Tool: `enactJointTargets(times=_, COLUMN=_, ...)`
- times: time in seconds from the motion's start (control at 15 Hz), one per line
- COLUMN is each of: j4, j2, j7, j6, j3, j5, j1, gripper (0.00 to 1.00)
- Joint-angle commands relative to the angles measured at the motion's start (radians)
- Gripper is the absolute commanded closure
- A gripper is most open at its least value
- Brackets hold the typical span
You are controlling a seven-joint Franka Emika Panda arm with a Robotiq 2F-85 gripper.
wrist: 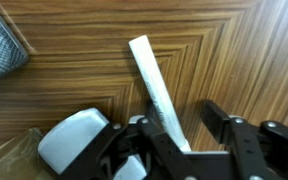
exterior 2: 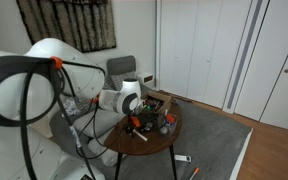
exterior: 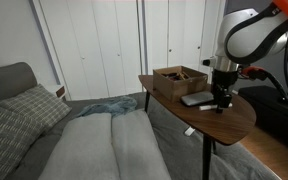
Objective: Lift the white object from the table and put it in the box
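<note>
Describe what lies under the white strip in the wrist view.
Bare wooden table under the white strip; near the jaws its lower end and the surface beneath are covered.

A flat grey slab lies near the middle of the counter. Beyond the counter's edge in the same exterior view stands a grey couch with two checked pillows and a crumpled bluish blanket. White closet doors fill the wall behind. In an exterior view a dark hanging covers the wall, and a grey rug meets wooden floor.
</note>
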Motion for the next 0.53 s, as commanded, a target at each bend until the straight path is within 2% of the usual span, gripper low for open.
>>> enactJointTargets(times=0.0, j4=0.007, j2=-0.002, j7=0.001, j6=-0.016, j3=0.016, j5=0.017, j1=-0.016, gripper=0.77)
enactJointTargets(times=0.2, j4=0.002, j2=-0.032, j7=0.021, j6=-0.038, j3=0.028, j5=0.001, j1=-0.026, gripper=1.0)
enactJointTargets(times=0.33, j4=-0.005, j2=-0.056, j7=0.013, j6=-0.041, j3=0.026, j5=0.013, j1=-0.021, gripper=0.96)
enactJointTargets(times=0.47, j4=-0.028, j2=-0.148, j7=0.009, j6=-0.042, j3=0.031, j5=0.011, j1=-0.017, gripper=0.96)
